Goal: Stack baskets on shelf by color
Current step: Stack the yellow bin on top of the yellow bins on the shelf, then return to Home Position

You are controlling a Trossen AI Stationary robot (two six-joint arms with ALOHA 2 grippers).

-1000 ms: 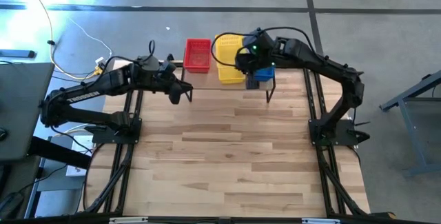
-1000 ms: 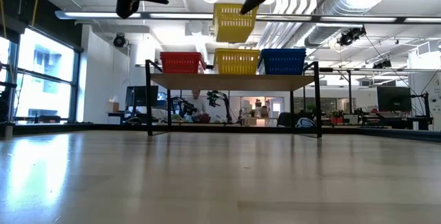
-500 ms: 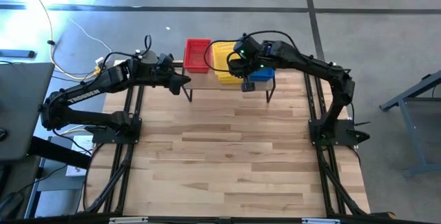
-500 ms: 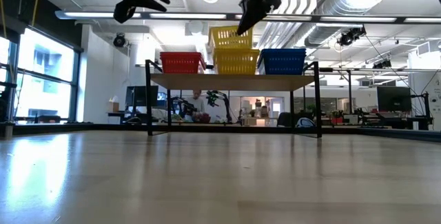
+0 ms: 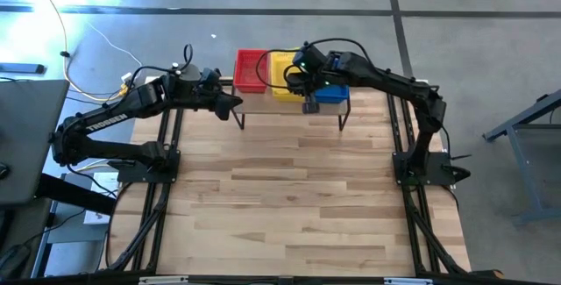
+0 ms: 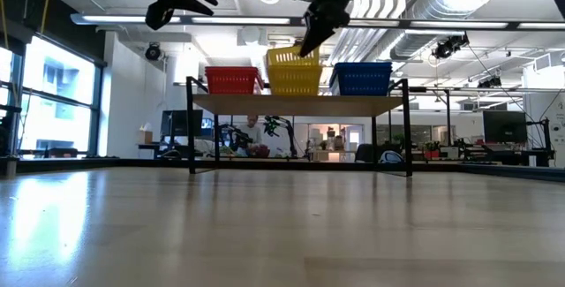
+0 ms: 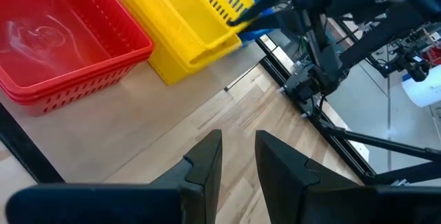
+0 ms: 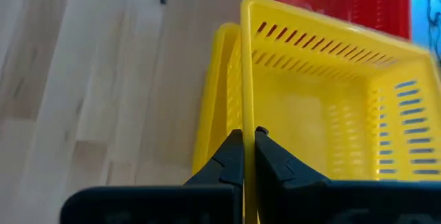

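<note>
A low wooden shelf (image 6: 300, 103) stands at the table's far edge. It bears red baskets (image 6: 234, 79) on the left, a yellow stack (image 6: 296, 82) in the middle and blue baskets (image 6: 362, 78) on the right. My right gripper (image 8: 248, 148) is shut on another yellow basket (image 6: 291, 56), tilted on top of the yellow stack. My left gripper (image 7: 238, 156) hangs open and holds nothing. It is above the shelf's near left corner (image 5: 237, 107), short of the red baskets (image 7: 62, 38). My right gripper pinches one side wall of the yellow basket at its rim (image 8: 243, 117), one finger inside the basket and one outside. The fingers slant down from the table's right. The basket is tilted, its held end raised and its other end (image 6: 274, 59) down at the yellow stack.
The wide wooden tabletop (image 5: 298, 188) lies in front of the shelf. The shelf's thin black legs (image 6: 191, 137) stand at its corners. Both arm bases (image 5: 140, 158) flank the table. A person (image 6: 254, 132) shows in the room behind.
My right gripper has come down and toward the table's left with the yellow basket. The basket hung clear above the shelf and now sits tilted on the yellow stack. My left gripper has swung a little toward the far edge, then kept still.
</note>
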